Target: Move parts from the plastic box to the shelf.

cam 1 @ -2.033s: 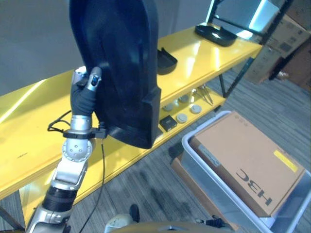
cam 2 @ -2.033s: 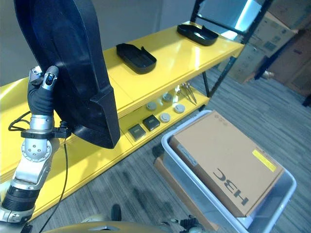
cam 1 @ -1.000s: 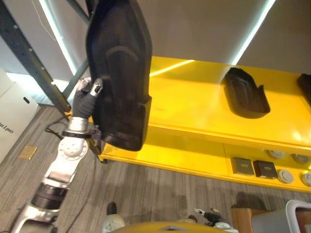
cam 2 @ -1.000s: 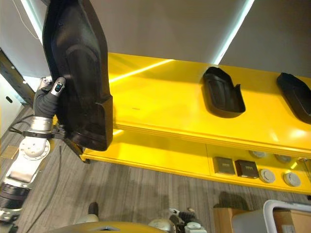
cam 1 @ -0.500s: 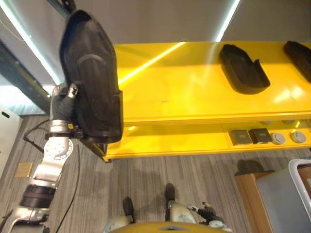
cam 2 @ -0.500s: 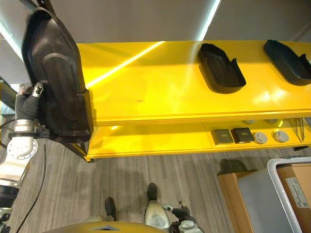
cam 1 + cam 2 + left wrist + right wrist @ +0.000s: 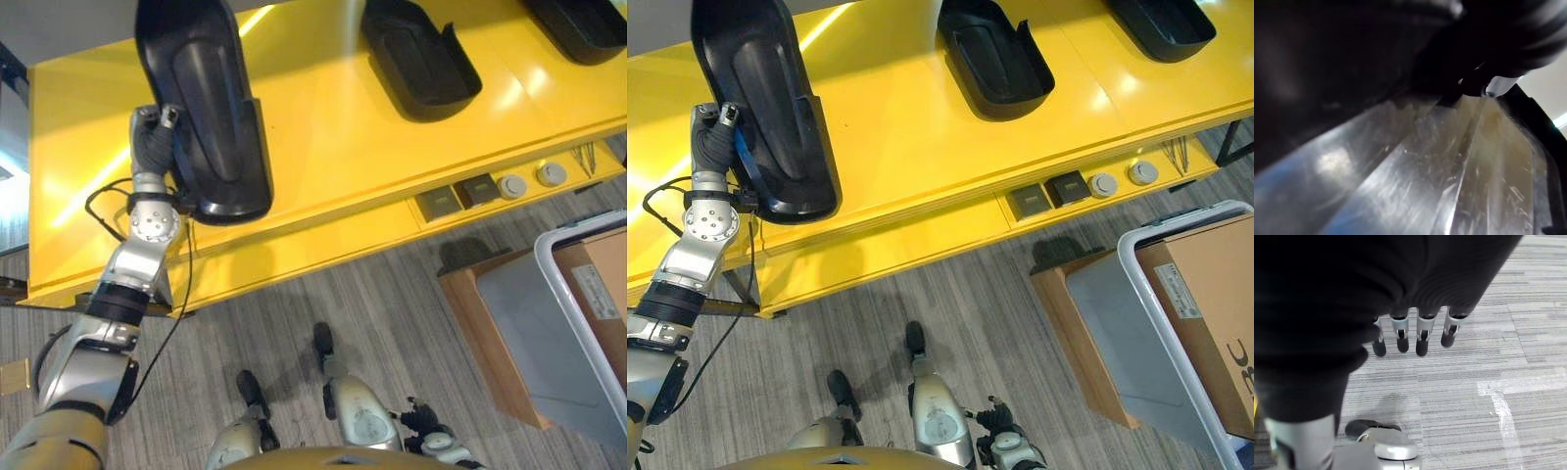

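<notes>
Over shelf [image 7: 323, 186] now: left hand [image 7: 154, 137] clamped on black part [image 7: 201, 108], lowered; right hand [image 7: 1415, 335] fingers relaxed.

In your left eye view, the left hand [image 7: 154, 137] grips the edge of a long black part [image 7: 201, 108] standing over the left end of the yellow shelf [image 7: 323, 147]. Two more black parts lie on the shelf top: one [image 7: 419, 57] at centre, one [image 7: 578, 22] at the far right. Small square and round items [image 7: 495, 186] sit on the lower level. The plastic box [image 7: 578, 323] holds a cardboard carton [image 7: 605, 279] at the right edge.
</notes>
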Controlling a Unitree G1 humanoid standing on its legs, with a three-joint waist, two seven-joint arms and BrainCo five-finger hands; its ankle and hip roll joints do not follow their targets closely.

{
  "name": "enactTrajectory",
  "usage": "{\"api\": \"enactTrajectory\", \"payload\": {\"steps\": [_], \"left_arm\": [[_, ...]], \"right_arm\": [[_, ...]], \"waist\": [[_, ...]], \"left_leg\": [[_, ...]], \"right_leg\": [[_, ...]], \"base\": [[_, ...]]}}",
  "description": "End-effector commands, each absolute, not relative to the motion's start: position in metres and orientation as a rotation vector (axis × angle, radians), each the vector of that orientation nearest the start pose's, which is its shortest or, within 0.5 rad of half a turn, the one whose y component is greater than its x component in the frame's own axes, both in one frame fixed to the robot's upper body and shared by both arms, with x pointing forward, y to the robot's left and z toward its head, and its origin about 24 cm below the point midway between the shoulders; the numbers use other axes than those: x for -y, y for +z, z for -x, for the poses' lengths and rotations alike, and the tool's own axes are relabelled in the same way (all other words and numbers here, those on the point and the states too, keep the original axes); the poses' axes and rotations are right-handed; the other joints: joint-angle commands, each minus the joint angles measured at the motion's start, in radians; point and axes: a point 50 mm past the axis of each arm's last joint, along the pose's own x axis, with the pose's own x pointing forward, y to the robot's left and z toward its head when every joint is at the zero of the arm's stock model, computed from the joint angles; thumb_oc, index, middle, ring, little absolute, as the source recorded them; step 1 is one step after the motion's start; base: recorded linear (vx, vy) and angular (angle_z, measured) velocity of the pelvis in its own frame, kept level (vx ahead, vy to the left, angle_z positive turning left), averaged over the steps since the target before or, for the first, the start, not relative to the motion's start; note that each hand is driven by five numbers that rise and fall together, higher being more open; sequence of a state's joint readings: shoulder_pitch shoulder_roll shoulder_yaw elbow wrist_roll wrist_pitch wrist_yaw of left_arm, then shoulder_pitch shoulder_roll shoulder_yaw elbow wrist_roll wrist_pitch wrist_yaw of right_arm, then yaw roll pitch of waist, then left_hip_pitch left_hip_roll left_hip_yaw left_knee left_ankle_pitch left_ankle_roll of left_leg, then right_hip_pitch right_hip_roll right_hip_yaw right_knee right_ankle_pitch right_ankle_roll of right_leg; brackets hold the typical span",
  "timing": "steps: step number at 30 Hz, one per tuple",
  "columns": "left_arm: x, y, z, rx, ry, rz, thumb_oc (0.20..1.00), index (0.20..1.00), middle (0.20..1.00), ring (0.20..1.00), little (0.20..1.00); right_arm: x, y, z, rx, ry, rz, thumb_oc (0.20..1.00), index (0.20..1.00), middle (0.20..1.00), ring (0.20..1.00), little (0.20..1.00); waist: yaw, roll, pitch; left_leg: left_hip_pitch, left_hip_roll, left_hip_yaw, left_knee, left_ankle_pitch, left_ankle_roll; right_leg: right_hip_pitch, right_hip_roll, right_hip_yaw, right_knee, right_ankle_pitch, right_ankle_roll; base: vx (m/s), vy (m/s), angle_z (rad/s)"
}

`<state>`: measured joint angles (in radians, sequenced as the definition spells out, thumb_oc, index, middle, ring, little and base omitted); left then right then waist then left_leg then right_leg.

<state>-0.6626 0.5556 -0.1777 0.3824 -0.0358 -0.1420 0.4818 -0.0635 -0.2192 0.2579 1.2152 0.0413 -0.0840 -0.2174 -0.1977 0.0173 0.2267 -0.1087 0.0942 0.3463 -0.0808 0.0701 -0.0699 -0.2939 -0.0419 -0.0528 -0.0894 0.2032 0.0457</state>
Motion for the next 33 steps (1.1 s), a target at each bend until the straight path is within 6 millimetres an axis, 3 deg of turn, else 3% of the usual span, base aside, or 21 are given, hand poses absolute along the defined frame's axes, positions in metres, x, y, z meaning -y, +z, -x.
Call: {"api": "enactTrajectory", "payload": {"steps": [1, 6, 12, 22, 23, 24, 25, 33], "left_arm": [[-0.249, 0.239, -0.354, 0.610, 0.501, -0.529, 0.200, 0.200, 0.200, 0.200, 0.200], [-0.257, 0.255, -0.361, 0.590, 0.526, -0.563, 0.200, 0.200, 0.200, 0.200, 0.200], [-0.270, 0.249, -0.365, 0.493, 0.515, -0.647, 0.200, 0.200, 0.200, 0.200, 0.200], [-0.275, 0.237, -0.369, 0.403, 0.512, -0.719, 0.200, 0.200, 0.200, 0.200, 0.200], [-0.278, 0.233, -0.371, 0.377, 0.528, -0.718, 0.454, 0.454, 0.454, 0.454, 0.454], [-0.278, 0.233, -0.371, 0.377, 0.528, -0.718, 0.454, 0.454, 0.454, 0.454, 0.454], [-0.280, 0.234, -0.371, 0.367, 0.541, -0.739, 1.000, 1.000, 1.000, 1.000, 1.000], [-0.279, 0.225, -0.370, 0.347, 0.566, -0.718, 1.000, 1.000, 1.000, 1.000, 1.000]], "right_arm": [[0.210, -0.151, -0.136, -1.013, -0.091, 0.371, 1.000, 1.000, 1.000, 1.000, 1.000], [0.223, -0.147, -0.143, -1.006, -0.152, 0.358, 1.000, 1.000, 1.000, 1.000, 1.000], [0.230, -0.144, -0.147, -1.011, -0.169, 0.357, 1.000, 1.000, 1.000, 1.000, 1.000], [0.216, -0.144, -0.153, -0.986, -0.135, 0.312, 1.000, 1.000, 1.000, 1.000, 1.000], [0.213, -0.144, -0.154, -0.978, -0.117, 0.313, 1.000, 1.000, 1.000, 1.000, 1.000], [0.213, -0.144, -0.154, -0.978, -0.117, 0.313, 1.000, 1.000, 1.000, 1.000, 1.000], [0.213, -0.144, -0.154, -0.975, -0.114, 0.315, 1.000, 1.000, 1.000, 1.000, 1.000], [0.215, -0.143, -0.155, -0.967, -0.120, 0.321, 1.000, 1.000, 1.000, 1.000, 1.000]], "waist": [[0.011, -0.017, 0.001], [0.016, -0.013, 0.028], [0.027, 0.000, 0.051], [0.029, 0.002, 0.070], [0.026, -0.002, 0.071], [0.026, -0.002, 0.071], [0.024, -0.005, 0.073], [0.028, -0.004, 0.077]], "left_leg": [[0.000, 0.070, -0.088, -0.007, 0.014, -0.051], [-0.014, 0.068, -0.095, -0.007, 0.025, -0.054], [-0.022, 0.066, -0.105, -0.007, 0.033, -0.056], [-0.022, 0.071, -0.103, -0.007, 0.038, -0.060], [-0.022, 0.073, -0.100, -0.007, 0.038, -0.061], [-0.022, 0.073, -0.100, -0.007, 0.038, -0.061], [-0.023, 0.074, -0.098, -0.007, 0.038, -0.061], [-0.031, 0.076, -0.105, -0.007, 0.041, -0.063]], "right_leg": [[0.020, -0.073, 0.017, 0.011, -0.039, 0.119], [0.011, -0.077, 0.015, 0.009, -0.033, 0.119], [0.012, -0.082, 0.005, 0.007, -0.029, 0.118], [0.014, -0.080, 0.003, 0.003, -0.025, 0.117], [0.012, -0.078, 0.006, 0.002, -0.024, 0.116], [0.012, -0.078, 0.006, 0.002, -0.024, 0.116], [0.009, -0.077, 0.006, 0.002, -0.024, 0.116], [0.008, -0.077, -0.001, 0.002, -0.026, 0.113]], "base": [[-0.02, -0.014, -0.13], [0.00, -0.007, -0.03], [0.00, 0.000, 0.00], [-0.01, -0.006, 0.04], [0.00, 0.000, 0.00], [0.00, 0.000, 0.00], [0.00, 0.000, 0.00], [0.00, 0.000, 0.00]]}}
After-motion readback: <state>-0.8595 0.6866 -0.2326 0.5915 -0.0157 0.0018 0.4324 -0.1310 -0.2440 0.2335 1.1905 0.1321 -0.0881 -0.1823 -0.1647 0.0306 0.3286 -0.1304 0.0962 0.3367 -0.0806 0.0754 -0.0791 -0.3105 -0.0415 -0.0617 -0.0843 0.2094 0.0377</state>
